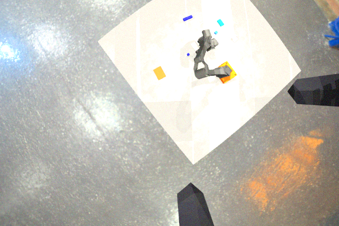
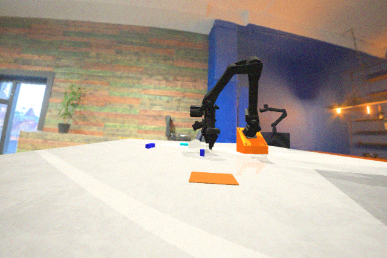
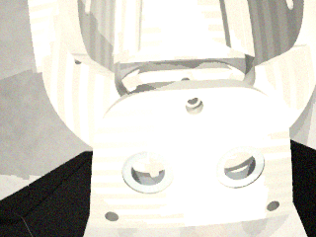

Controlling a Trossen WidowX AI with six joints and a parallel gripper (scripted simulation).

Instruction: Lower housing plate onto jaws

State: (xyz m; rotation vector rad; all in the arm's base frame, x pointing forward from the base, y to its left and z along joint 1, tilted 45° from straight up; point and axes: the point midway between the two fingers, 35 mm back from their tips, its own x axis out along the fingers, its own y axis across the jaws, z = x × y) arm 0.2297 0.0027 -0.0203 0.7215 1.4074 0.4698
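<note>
The white housing plate [image 3: 193, 197] has two round holes with pale rings and smaller holes at its corners. My gripper [image 3: 190, 157] [image 2: 210, 146] is shut on this plate, with one black finger at each side of it. The white jaws spread out beyond the plate in the wrist view, a left one [image 3: 61, 106] and a right one [image 3: 302, 79]. White parts [image 2: 195, 145] show low beside my fingers in the exterior view. The jaw stubs are hidden under the plate. I cannot tell whether the plate touches them or sits level.
A small blue cube [image 1: 188, 54] [image 2: 202, 152] stands near the white parts. An orange flat plate [image 1: 159, 72] [image 2: 213, 178] lies farther out. A blue bar [image 1: 187, 18] [image 2: 150, 145], a cyan block [image 1: 220, 23] and a small light-blue cube [image 1: 215, 32] lie around. My arm's base is orange [image 2: 252, 149].
</note>
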